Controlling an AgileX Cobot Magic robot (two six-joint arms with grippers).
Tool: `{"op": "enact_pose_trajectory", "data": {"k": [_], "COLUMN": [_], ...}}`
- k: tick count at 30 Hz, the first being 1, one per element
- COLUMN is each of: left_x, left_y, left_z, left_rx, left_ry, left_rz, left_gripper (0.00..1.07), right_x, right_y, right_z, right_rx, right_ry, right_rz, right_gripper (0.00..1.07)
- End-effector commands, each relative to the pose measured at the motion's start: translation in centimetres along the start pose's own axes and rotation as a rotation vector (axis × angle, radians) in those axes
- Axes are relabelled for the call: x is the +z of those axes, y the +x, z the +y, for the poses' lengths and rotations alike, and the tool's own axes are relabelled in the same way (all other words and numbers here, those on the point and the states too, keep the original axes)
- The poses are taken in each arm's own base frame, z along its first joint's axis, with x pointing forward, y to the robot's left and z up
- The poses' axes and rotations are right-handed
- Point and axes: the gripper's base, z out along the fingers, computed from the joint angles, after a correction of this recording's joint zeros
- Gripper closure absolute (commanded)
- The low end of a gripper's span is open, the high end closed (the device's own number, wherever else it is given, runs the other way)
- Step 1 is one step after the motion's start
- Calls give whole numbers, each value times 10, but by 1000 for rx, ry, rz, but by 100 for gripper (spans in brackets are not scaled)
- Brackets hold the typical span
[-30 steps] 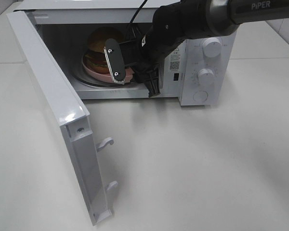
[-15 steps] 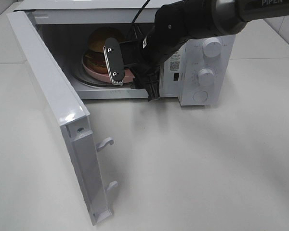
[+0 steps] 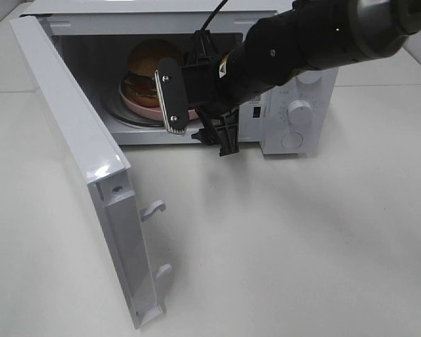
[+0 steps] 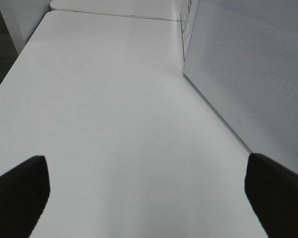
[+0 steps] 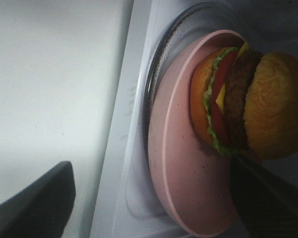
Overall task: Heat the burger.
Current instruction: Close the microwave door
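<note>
We see the right gripper (image 3: 196, 116) hanging at the mouth of the open microwave (image 3: 295, 144), its jaws spread wide and gripping nothing. Just ahead of its fingertips the burger (image 3: 151, 60) stands upright on a pink plate (image 3: 135, 104), which sits on the oven's glass turntable (image 3: 121, 116). The door (image 3: 77, 147) stands swung out beside the gripper. The left gripper (image 4: 148, 183) is well away over the bare white table (image 4: 114, 114), fingers parted and empty, with the door's outer face beside it.
</note>
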Motion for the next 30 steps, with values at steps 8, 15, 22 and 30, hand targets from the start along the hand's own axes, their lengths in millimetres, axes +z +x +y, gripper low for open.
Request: {"op": "enact_pose_trajectory", "data": {"k": [8,15,22,30], "left_x": [-2,-2,-2,-2], "left_y": [0,0,0,0], "left_z": [0,0,0,0], "left_rx": [-1,-1,-1,-1], "left_ry": [4,4,4,4], "left_rz": [-29,-29,-29,-29], "left_gripper": [7,7,7,7], "right_x": [-32,-56,-85,-119], "right_y": [2,4,6,7], "right_z": [14,23,30,30], "right_rx": [-3,-1,162,568], "right_ry": [90,112,123,111], "right_rz": [-28,-33,-45,-59], "right_gripper": [31,31,31,31]}}
